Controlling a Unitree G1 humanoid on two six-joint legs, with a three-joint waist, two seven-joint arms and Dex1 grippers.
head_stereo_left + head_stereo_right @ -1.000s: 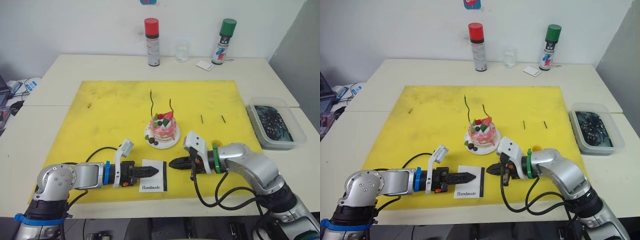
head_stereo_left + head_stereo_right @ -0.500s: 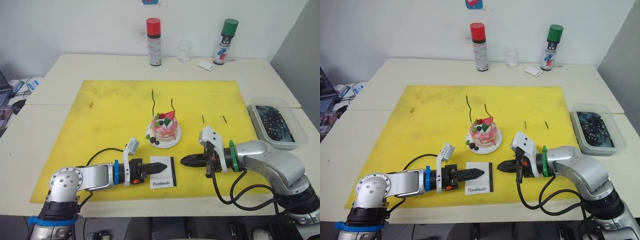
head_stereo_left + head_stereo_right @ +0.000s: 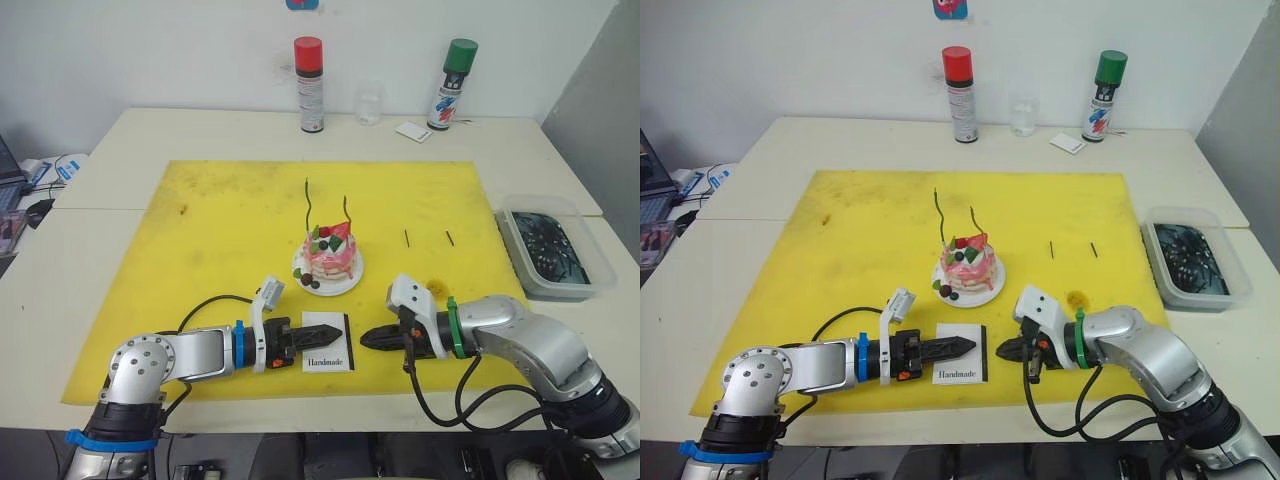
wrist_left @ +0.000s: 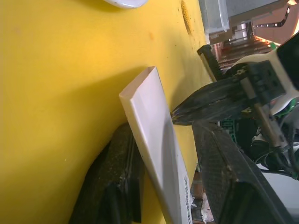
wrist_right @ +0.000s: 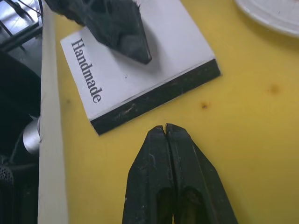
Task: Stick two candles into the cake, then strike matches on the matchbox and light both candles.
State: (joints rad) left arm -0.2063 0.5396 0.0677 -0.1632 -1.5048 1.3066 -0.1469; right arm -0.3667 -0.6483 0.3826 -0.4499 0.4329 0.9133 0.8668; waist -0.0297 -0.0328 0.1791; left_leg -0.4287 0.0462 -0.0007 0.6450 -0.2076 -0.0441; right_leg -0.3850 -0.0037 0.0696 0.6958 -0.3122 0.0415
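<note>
The cake (image 3: 328,262) stands on its small white plate near the middle of the yellow mat (image 3: 200,230), with the two candles (image 3: 309,202) upright in its top. Bare mat lies open to the left of the cake and behind it. To the right of the cake, well apart from it, the two matches (image 3: 405,238) lie on the mat; farther right, off the mat, sits a clear tub (image 3: 553,252). Far behind the cake two spray cans (image 3: 309,84) stand by the wall.

In front of the cake, close to the mat's front edge, lies the matchbox (image 3: 325,342). The left gripper (image 3: 326,333) reaches in from the left with its tip over the box. The left wrist view shows what the head views do not: one black finger (image 4: 117,182) lies under the white box and the other (image 4: 233,182) on its far side, so the box sits between parted fingers, tilted up off the mat.

The right gripper (image 5: 164,133) lies low over the mat, just right of the box. Its wrist view shows the two fingers pressed together on nothing, the tip just short of the box's black strip.
</note>
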